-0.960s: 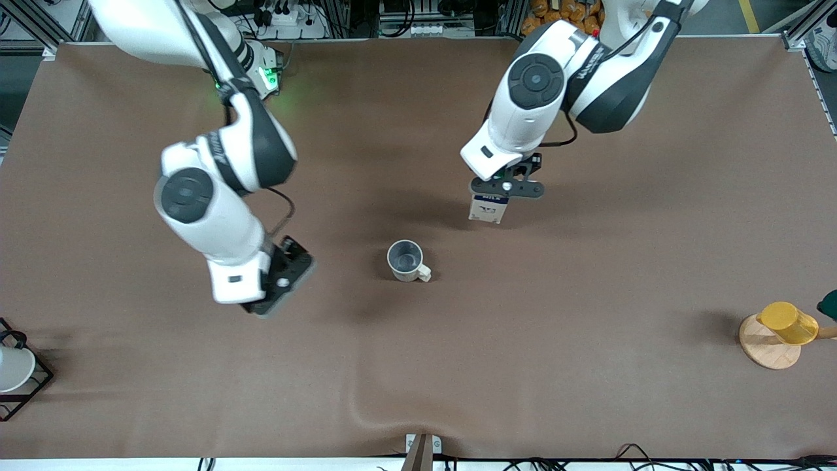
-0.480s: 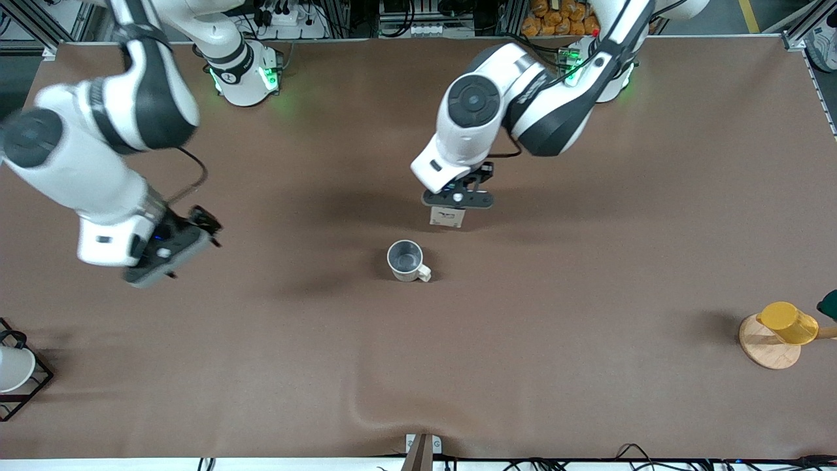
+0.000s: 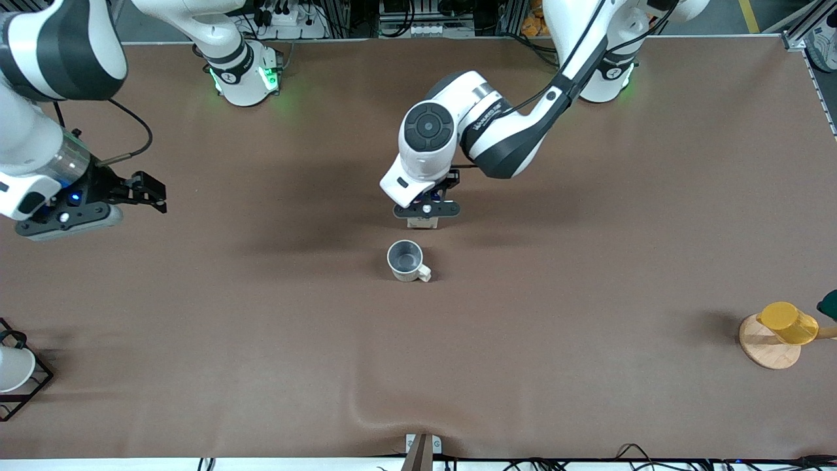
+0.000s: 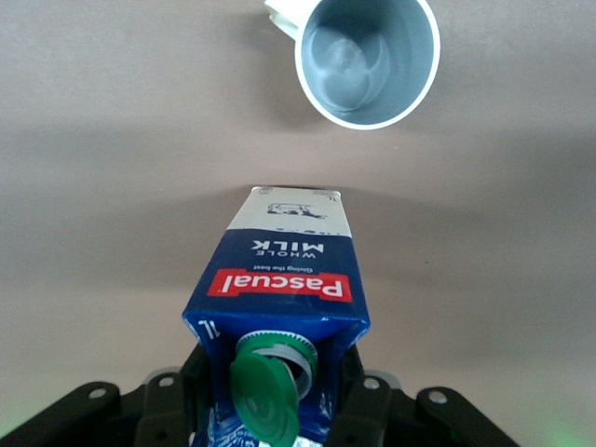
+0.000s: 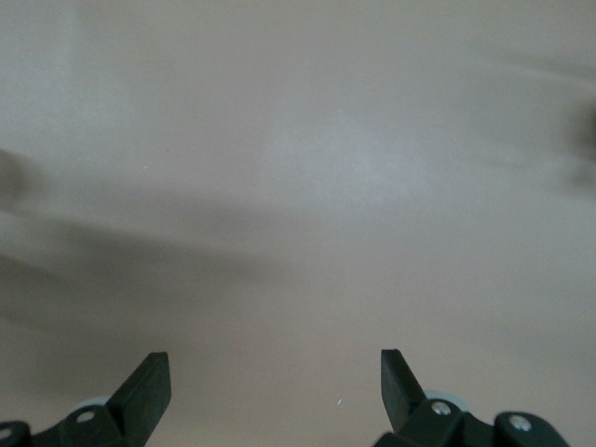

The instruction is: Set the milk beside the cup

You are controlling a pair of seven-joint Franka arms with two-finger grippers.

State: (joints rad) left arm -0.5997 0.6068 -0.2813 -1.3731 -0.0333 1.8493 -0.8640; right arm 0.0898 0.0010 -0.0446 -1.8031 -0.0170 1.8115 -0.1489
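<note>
**Milk Almost at the Cup**

While my left gripper [image 3: 426, 210] squeezed the milk [image 4: 279, 307] tight, I held it up in the middle of the front view, over the table [image 3: 588, 196], just above the cup [image 3: 405, 260]. I had not yet set it down. My right gripper [image 3: 85, 203] was moving up and away to the left, fingers apart and empty. Nothing blocked the way. A yellow cup [image 3: 788, 322] and a wire rack [image 3: 26, 379] sat at the lower corners.

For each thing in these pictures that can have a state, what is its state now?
milk: gripped by the left gripper, green cap on, above the table near the cup.
cup: upright on the table, empty.
left gripper: shut on the milk.
right gripper: open, empty, over bare table at the right arm's end.
yellow cup: hanging on a wooden mug stand.
</note>
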